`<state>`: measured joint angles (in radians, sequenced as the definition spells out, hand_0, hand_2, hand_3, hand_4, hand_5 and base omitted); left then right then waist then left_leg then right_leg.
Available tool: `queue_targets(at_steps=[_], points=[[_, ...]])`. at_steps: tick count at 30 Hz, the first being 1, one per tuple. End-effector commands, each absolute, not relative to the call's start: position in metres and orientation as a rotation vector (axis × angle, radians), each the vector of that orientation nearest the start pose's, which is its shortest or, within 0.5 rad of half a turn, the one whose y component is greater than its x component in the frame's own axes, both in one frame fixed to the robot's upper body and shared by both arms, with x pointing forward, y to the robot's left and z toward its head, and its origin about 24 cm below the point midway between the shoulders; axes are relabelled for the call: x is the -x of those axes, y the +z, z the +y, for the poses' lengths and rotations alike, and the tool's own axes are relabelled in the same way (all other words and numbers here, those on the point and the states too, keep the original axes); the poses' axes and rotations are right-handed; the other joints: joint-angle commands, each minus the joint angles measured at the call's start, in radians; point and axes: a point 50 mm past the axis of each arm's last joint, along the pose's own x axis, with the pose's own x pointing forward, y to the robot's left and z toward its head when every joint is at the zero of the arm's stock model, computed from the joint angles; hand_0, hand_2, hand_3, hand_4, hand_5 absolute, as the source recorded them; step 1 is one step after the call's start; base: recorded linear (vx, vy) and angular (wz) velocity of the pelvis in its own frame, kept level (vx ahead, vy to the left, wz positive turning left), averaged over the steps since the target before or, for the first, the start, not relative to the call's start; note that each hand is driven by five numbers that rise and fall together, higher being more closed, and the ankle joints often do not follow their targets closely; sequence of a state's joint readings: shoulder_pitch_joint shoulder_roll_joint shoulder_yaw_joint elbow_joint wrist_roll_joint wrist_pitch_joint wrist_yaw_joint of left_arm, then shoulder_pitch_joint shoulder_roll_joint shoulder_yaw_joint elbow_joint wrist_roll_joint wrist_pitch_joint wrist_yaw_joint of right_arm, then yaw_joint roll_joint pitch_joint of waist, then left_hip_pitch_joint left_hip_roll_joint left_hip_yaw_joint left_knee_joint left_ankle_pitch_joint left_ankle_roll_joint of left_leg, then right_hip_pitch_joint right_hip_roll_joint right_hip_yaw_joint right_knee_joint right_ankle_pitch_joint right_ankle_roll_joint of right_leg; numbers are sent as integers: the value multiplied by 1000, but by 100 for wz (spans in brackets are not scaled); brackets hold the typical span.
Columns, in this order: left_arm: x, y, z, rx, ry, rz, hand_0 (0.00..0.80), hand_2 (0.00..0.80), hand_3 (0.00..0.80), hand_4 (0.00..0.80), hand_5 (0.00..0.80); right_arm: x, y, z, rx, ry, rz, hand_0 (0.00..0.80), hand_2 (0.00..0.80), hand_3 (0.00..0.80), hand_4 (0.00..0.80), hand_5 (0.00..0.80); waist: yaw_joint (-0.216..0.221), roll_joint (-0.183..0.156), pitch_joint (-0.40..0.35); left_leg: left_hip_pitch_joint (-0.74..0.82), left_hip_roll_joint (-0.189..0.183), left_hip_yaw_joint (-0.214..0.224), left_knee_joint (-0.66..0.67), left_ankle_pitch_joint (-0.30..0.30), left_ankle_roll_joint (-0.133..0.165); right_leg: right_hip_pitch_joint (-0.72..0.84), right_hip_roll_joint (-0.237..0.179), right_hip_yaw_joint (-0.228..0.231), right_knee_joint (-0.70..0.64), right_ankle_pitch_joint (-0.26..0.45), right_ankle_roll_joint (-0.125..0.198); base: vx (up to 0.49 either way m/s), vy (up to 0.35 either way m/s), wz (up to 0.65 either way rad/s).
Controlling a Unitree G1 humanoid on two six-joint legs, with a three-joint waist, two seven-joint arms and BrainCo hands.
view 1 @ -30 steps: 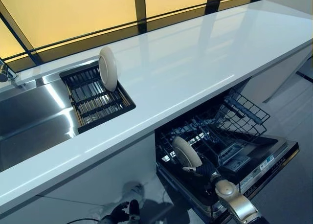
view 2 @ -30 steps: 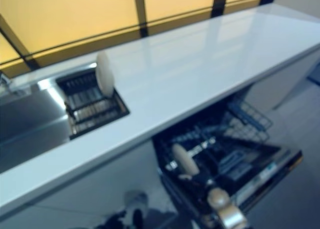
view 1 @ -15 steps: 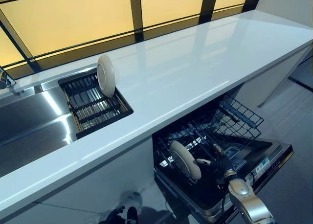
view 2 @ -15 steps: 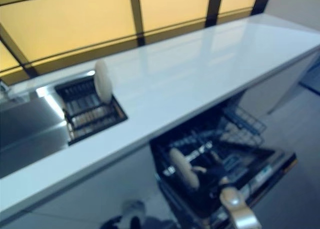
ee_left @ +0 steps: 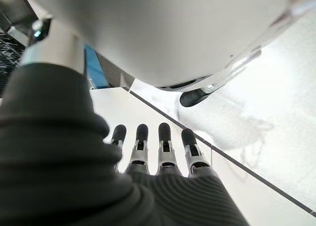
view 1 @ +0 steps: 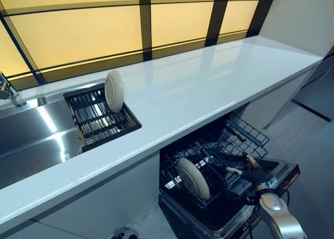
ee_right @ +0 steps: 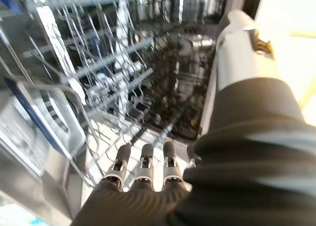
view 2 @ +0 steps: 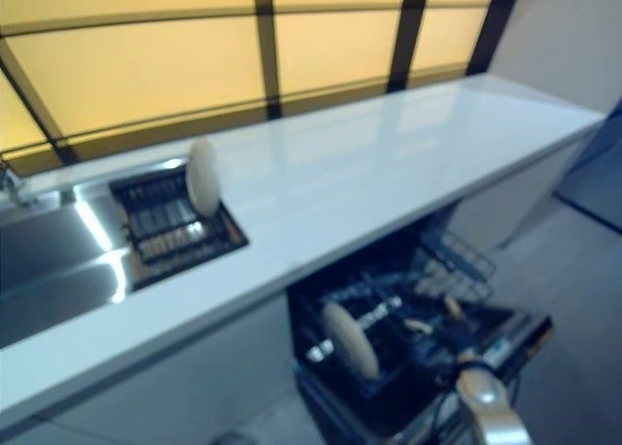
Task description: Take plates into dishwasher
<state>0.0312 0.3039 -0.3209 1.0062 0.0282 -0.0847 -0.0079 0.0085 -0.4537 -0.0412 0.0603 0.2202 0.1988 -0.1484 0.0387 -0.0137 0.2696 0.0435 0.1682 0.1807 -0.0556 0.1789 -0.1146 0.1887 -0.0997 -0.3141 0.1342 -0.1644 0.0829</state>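
Right hand (view 1: 254, 175) has let go of the plate in the rack (view 1: 192, 178) and drawn back toward the robot's right; 1.0 s ago it sat right against that plate's lower edge, now it is well apart from it, above the dishwasher's lower rack (view 1: 237, 140) near the open door (view 1: 280, 176). Camera has also shifted, so the whole scene sits differently.

Near: right hand's fingers (ee_right: 143, 167) run straight and relaxed in its wrist view, nothing between them, only rack wires beyond. Left hand (ee_left: 163, 157) hangs low over the floor, fingers straight, holding nothing; it barely shows in the head views.

Middle: 1 plate stands upright on edge in the lower rack, leaning slightly, toward the rack's left side. It looks seated between the tines, though the exact slot cannot be made out.

Far: white counter (view 1: 209, 87) above the dishwasher. Beyond it, at the sink (view 1: 31, 140), a second plate (view 1: 114, 91) stands upright in the dark drying rack (view 1: 102, 119).

Progress, as judged: 1 plate loaded, 1 visibly left at the sink. Next step would be reaching for that second plate.
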Motion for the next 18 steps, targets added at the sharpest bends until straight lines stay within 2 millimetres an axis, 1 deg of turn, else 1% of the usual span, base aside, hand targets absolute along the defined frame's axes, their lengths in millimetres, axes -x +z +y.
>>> queue_targets(at_steps=[1, 2, 4, 5, 6, 7, 9, 12, 15, 18], points=[[-124, -145, 219, -460, -206, 977, 0, 0, 0, 0, 0, -254, 97, -278, 297, -277, -26, 0, 0, 0, 0, 0, -14, -14, -12, -44, 9, 17, 24, -4, 3, -34, 15, 23, -53, 127, -19, 36, -25, -2], [-123, -145, 221, -463, -205, 981, 0, 0, 0, 0, 0, -255, 106, -284, 311, -285, -50, 0, 0, 0, 0, 0, -11, -17, -13, -42, 10, 16, 24, -4, 2, -30, 16, 22, -54, 127, -19, 36, -34, -1], [-121, -145, 224, -471, -202, 989, 0, 0, 0, 0, 0, -256, 120, -291, 334, -292, -89, 0, 0, 0, 0, 0, -4, -25, -16, -43, 13, 15, 27, -5, 1, -25, 19, 22, -57, 126, -18, 37, -48, -1], [-118, -146, 227, -477, -200, 995, 0, 0, 0, 0, 0, -259, 130, -293, 344, -283, -119, 0, 0, 0, 0, 0, 2, -30, -18, -42, 16, 14, 28, -6, 0, -19, 21, 22, -59, 126, -19, 28, -42, -1], [-118, -146, 228, -478, -198, 995, 0, 0, 0, 0, 0, -259, 132, -293, 345, -279, -125, 0, 0, 0, 0, 0, 3, -31, -18, -42, 17, 13, 28, -6, 0, -18, 22, 23, -60, 125, -19, 30, -42, 0], [-117, -145, 229, -482, -197, 999, 0, 0, 0, 0, 0, -261, 139, -294, 354, -269, -148, 0, 0, 0, 0, 0, 8, -34, -19, -41, 18, 12, 29, -7, 0, -15, 23, 23, -61, 126, -18, 29, -37, -1], [-114, -145, 235, -490, -191, 1009, 0, 0, 0, 0, 0, -267, 155, -292, 374, -245, -189, 0, 0, 0, 0, 0, 20, -41, -24, -38, 21, 10, 26, -6, -2, -6, 27, 23, -68, 126, -17, 33, -38, -1], [-113, -145, 238, -494, -185, 1016, 0, 0, 0, 0, 0, -273, 169, -289, 406, -226, -224, 0, 0, 0, 0, 0, 29, -47, -29, -34, 20, 8, 22, -4, -4, 6, 31, 23, -76, 127, -18, 12, -4, 0], [-112, -145, 242, -498, -177, 1022, 0, 0, 0, 0, 0, -284, 192, -282, 449, -197, -271, 0, 0, 0, 0, 0, 42, -54, -36, -30, 20, 4, 17, -1, -8, 19, 36, 20, -84, 128, -20, 0, 0, 0], [-112, -144, 245, -498, -172, 1028, 0, 0, 0, 0, 0, -291, 209, -276, 480, -171, -298, 0, 0, 0, 0, 0, 55, -59, -43, -30, 18, -1, 15, 2, -9, 30, 38, 17, -90, 128, -22, 0, 0, 0]])
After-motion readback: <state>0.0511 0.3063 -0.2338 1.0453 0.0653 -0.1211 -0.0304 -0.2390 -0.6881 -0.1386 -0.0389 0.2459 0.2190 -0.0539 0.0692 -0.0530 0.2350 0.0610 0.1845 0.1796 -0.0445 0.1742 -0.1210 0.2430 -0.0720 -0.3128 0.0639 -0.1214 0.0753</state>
